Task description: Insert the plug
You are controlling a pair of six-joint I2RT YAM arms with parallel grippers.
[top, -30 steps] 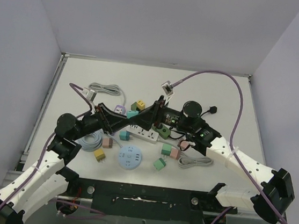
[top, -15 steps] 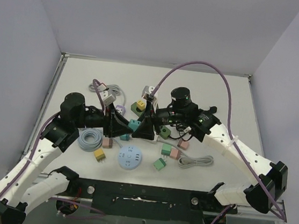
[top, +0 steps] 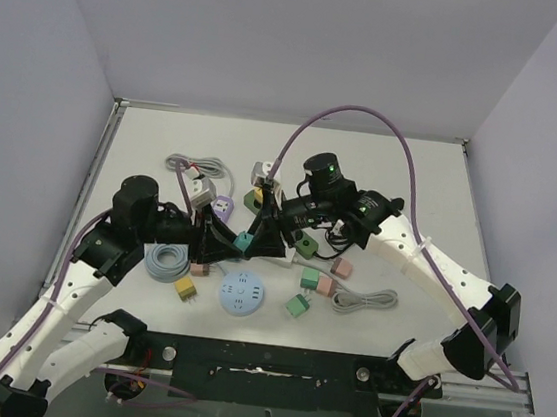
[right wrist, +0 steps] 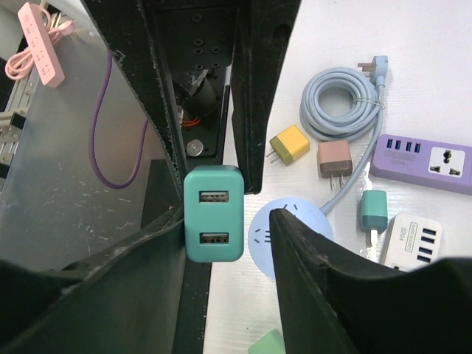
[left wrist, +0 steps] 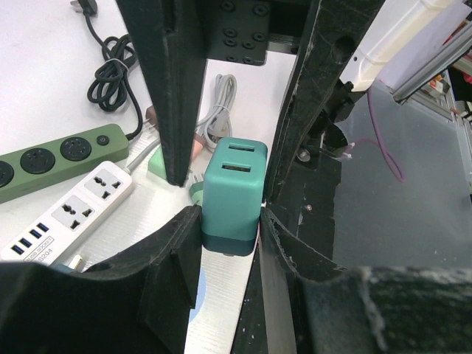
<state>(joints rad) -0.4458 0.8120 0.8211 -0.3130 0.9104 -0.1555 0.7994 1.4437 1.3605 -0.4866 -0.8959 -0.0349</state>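
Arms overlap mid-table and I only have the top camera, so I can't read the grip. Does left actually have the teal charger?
Observer: Yes. In the left wrist view the left gripper is shut on the teal charger, clamped from both sides.
Operator: And right?
Observer: The right gripper straddles it but is open. The right wrist view shows one side touching and a gap before the other finger.
Operator: Which way is it facing?
Observer: The face with the two USB ports points toward the right wrist camera. The prongs are hidden.
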